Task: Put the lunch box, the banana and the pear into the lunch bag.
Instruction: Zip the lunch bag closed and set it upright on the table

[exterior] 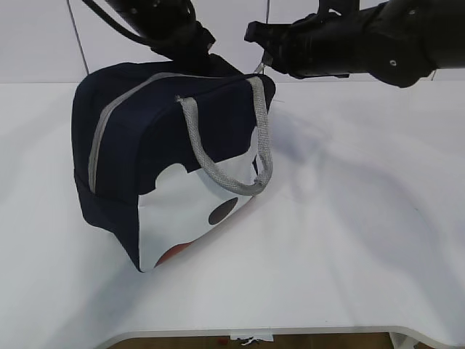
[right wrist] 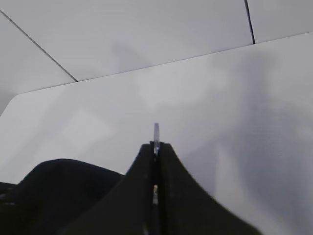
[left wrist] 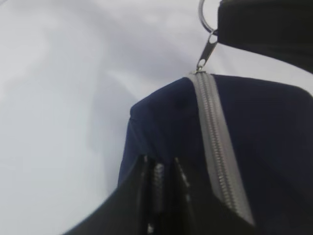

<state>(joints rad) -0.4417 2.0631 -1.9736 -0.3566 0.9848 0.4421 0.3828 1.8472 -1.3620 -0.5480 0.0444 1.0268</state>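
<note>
The navy lunch bag [exterior: 131, 145] stands tilted on the white table, and its grey zipper [left wrist: 215, 142] is closed along the whole stretch that shows. My right gripper [exterior: 263, 54] is shut on the zipper's metal ring pull [right wrist: 156, 131] at the bag's top right corner. My left gripper [exterior: 190, 45] sits on the bag's top rear. In the left wrist view its fingers [left wrist: 155, 178] stand close together against the navy fabric [left wrist: 161, 122]. Whether they pinch it does not show. The lunch box, the banana and the pear are out of view.
A grey strap handle [exterior: 218, 167] hangs down the bag's white front panel. The white table [exterior: 363, 218] stretches to the right and front of the bag, with its front edge close to the bottom of the exterior view. White wall panels stand behind.
</note>
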